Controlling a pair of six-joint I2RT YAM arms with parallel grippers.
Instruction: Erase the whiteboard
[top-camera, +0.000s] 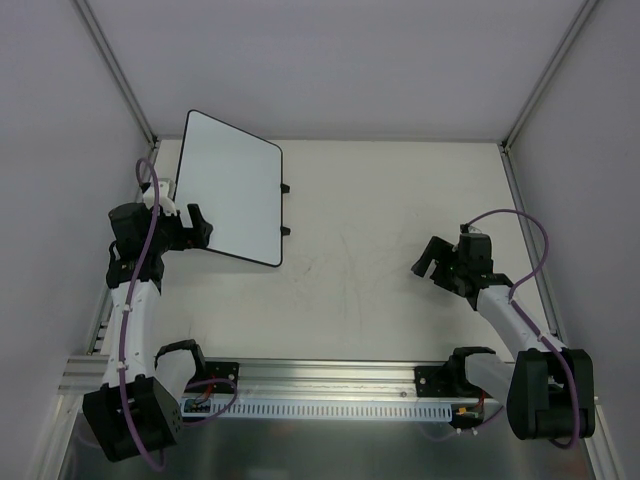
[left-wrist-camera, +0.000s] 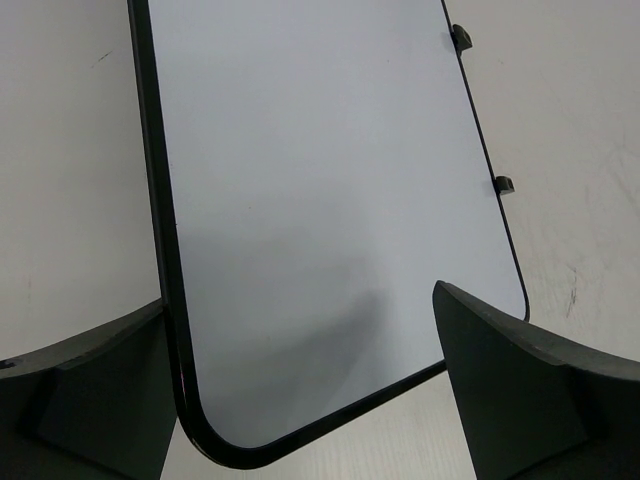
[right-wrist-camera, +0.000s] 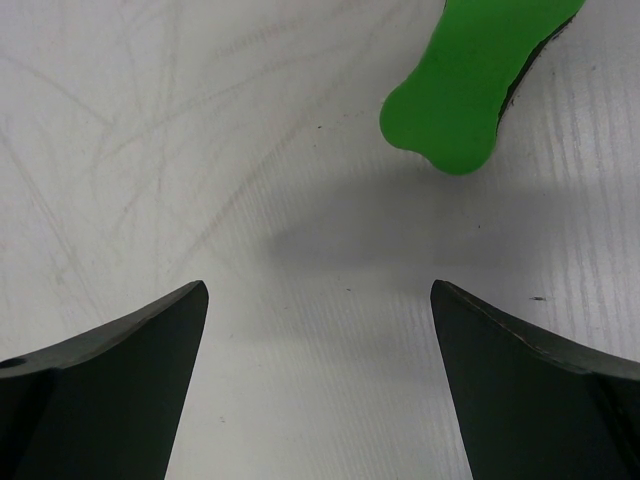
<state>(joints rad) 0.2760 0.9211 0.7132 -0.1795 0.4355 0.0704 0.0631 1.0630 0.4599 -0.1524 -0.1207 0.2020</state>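
Observation:
The whiteboard (top-camera: 230, 190) is at the far left, white and with no writing showing. Its left side is tilted up off the table, and its two black feet (top-camera: 285, 231) are on its right edge. My left gripper (top-camera: 192, 230) is at its near left corner. In the left wrist view the board (left-wrist-camera: 320, 200) lies between the wide-apart fingers, its black rim against the left finger (left-wrist-camera: 100, 390). My right gripper (top-camera: 428, 262) is open and empty, low over the table at the right. A green eraser (right-wrist-camera: 470, 80) lies just ahead of it (right-wrist-camera: 320, 290), to the right.
An aluminium rail (top-camera: 330, 375) runs along the near edge between the arm bases. Grey enclosure walls with metal posts (top-camera: 120, 75) close in the left, back and right. The tabletop (top-camera: 380, 200) shows faint scuff marks.

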